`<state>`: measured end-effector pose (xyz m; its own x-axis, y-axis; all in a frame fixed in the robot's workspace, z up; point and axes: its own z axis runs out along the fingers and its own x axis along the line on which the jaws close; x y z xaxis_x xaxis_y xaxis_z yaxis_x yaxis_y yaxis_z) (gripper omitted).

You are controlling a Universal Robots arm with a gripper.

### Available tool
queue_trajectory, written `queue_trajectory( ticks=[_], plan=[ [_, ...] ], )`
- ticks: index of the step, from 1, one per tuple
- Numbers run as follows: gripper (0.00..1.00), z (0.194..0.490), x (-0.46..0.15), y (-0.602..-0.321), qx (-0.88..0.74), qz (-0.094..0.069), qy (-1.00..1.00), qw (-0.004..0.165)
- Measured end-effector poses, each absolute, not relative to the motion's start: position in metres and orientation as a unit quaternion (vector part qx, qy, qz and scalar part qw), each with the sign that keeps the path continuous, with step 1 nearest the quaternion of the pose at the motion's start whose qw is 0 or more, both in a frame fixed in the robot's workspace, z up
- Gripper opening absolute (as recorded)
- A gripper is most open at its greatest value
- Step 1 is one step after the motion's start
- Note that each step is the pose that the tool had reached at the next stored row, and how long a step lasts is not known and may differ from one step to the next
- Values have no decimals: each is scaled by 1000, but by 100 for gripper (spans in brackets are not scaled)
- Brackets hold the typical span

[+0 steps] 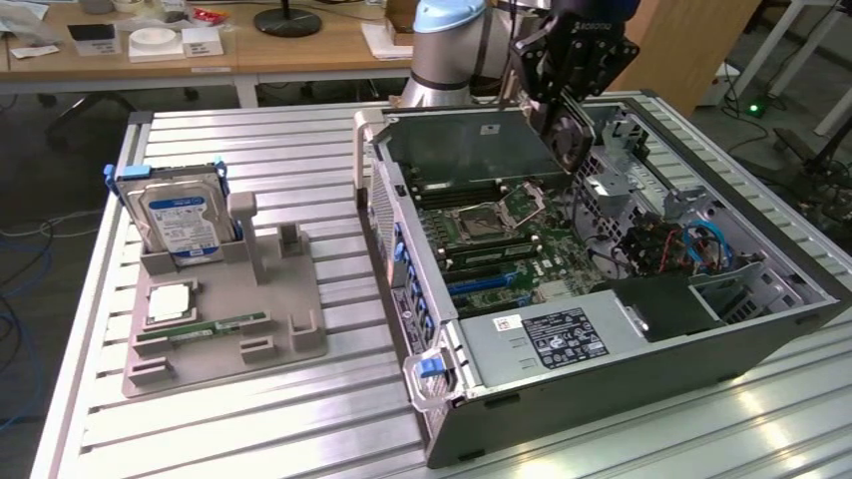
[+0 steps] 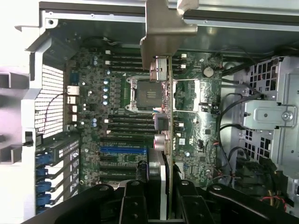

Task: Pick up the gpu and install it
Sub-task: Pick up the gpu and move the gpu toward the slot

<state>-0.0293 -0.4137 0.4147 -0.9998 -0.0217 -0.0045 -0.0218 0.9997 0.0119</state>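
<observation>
- Dark gpu (image 1: 570, 138) with its silver bracket (image 2: 161, 28) is hanging on edge in the black gripper (image 1: 569, 95), which is clenching it.
- The card is hovering above the motherboard (image 1: 513, 235), inside the open computer case (image 1: 600, 404) that is lying on the bench (image 1: 200, 429).

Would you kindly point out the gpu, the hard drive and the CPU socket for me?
gpu (image 2: 163, 23), wrist view, on its silver bracket.
hard drive (image 1: 184, 224), exterior view, on its blue label.
CPU socket (image 2: 141, 94), wrist view, on its middle.
</observation>
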Motion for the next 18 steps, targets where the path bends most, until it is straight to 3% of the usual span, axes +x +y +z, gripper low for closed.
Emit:
queue_trajectory(
  ticks=[18],
  plan=[
    [29,415,3,-414,-11,6,1000,2]
  ],
)
